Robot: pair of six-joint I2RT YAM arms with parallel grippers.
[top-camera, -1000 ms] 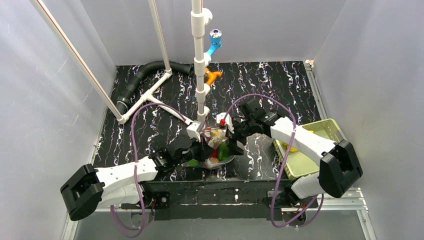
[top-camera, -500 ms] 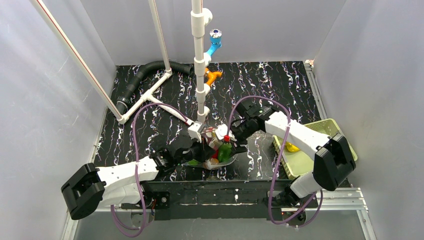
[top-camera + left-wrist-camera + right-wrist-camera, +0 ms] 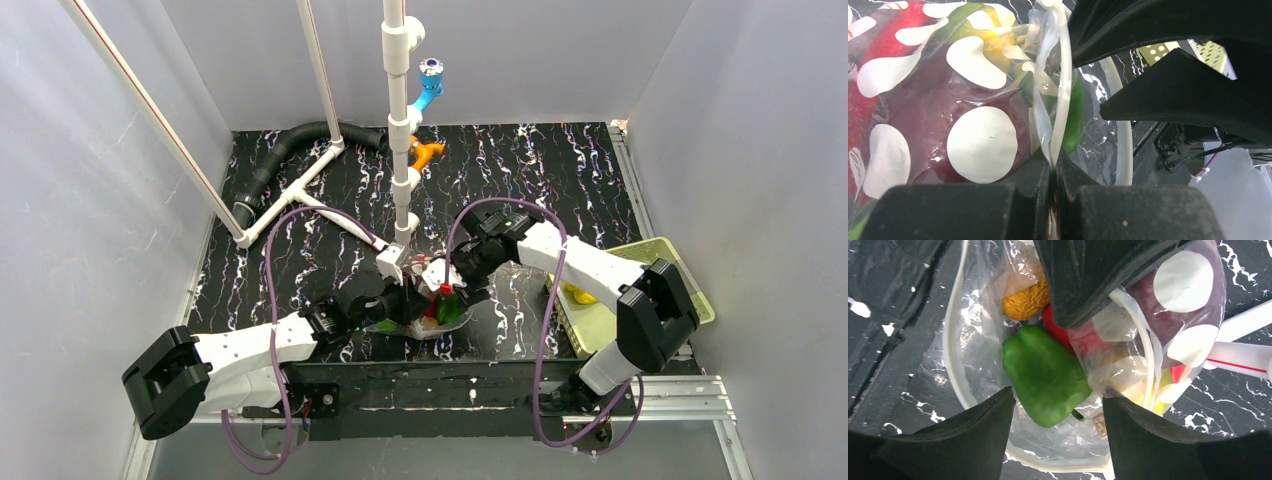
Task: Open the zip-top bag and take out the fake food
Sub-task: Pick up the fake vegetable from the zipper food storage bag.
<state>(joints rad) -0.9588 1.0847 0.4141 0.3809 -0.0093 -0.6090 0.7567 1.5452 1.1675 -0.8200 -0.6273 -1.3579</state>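
Left gripper (image 3: 1053, 172): nearest me, clamped tight on a fold of film at the rim of the zip-top bag (image 3: 983, 145), holding the mouth up.
Bag: sits at the near edge of the table (image 3: 560, 170), between the two grippers. It's already unzipped and gapes toward the right arm.
Fake food: mostly inside the bag. The green pepper (image 3: 1045, 375) lies in the mouth, with a red piece (image 3: 1053, 327) and an orange piece (image 3: 1025, 300) just behind it. More colour shows through the dotted face.
Right gripper (image 3: 1058, 405): jaws apart, one finger on each side of the pepper. I can't see firm contact, so it isn't gripping yet.
Change: a second ago the right gripper stood wide open just off the bag's right side. Now it's down in the mouth with the jaws narrowed around the pepper.
Meaning: looks like a pick in progress — close, then lift.
Risk: a finger may catch the film and drag the bag. The left pinch should anchor it.
Basket (image 3: 598, 330): off to the right, well apart from the bag. A yellow piece (image 3: 578, 292) lies in it, so I'd say one item is already out.
Far end: pipe stand (image 3: 400, 130) with its orange fitting (image 3: 425, 152) and blue fitting (image 3: 430, 85) — not involved.
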